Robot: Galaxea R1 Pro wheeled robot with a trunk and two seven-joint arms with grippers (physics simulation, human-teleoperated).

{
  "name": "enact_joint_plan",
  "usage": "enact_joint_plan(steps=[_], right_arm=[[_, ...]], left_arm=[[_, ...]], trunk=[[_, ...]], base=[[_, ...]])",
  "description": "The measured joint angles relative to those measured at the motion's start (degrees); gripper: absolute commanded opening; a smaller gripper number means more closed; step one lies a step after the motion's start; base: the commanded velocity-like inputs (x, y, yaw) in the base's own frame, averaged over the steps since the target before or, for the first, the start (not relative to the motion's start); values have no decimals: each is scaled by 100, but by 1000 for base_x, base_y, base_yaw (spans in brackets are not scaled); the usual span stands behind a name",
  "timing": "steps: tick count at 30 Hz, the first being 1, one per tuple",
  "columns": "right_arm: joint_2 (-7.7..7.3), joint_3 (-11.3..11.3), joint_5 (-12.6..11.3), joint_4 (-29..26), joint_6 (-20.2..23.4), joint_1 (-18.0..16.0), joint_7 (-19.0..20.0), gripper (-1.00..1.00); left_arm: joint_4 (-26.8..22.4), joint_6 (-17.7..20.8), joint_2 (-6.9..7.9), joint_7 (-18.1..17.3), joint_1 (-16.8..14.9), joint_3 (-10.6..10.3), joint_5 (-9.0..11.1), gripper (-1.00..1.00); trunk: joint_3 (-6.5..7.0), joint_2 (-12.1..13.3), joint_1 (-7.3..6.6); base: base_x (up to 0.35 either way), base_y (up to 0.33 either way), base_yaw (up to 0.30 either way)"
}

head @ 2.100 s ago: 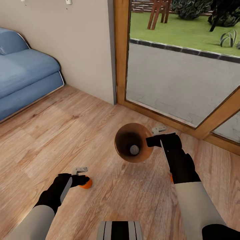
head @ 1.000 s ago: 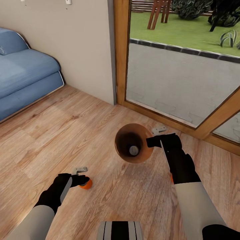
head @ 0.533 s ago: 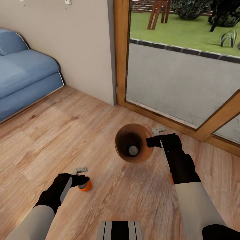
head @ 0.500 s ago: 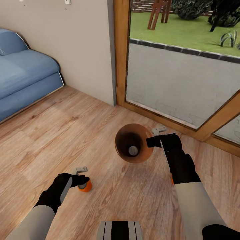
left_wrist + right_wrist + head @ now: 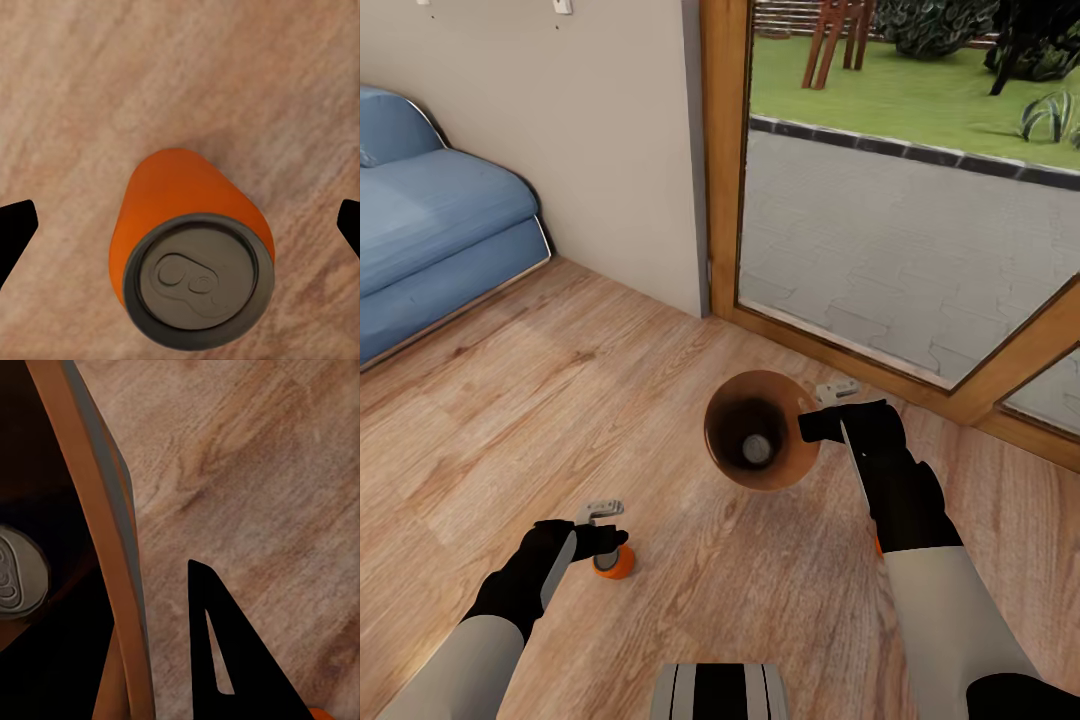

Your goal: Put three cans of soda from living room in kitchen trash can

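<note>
The tash can shows its tan-brown inside from above, held up above the wood floor near the glass doors. My right gripper is shut on its rim, one black finger outside the wall. At the bottom of the tash can lies a soda can with a pale top. An orange soda can stands upright on the floor. My left gripper hovers open over it, fingertips wide on either side. A second orange can peeks out from behind my right forearm.
This is the living room: a blue sofa at the left, a beige wall behind, and wooden-framed glass doors to the garden straight ahead. Wood floor stretches between the sofa and the bin.
The orange can under my left gripper sits slightly nearer in the head view than before. The pale can top in the bin has slid a little. Both arms have hardly moved.
</note>
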Motion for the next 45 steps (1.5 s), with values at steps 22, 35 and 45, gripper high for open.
enact_joint_plan(steps=[22, 35, 45], right_arm=[[4, 0, 9, 2, 1, 1, -1, -100], [8, 0, 12, 0, -1, 0, 0, -100], [12, 5, 9, 0, 0, 0, 0, -100]], left_arm=[[-35, 3, -7, 9, 0, 3, -11, 100], [-34, -2, -6, 9, 0, 3, -11, 100], [-35, -2, -6, 8, 0, 1, 1, -100]], trunk=[[-243, -14, 29], [-399, -24, 46], [-399, -24, 46]], base=[[0, 0, 0], [0, 0, 0], [0, 0, 0]])
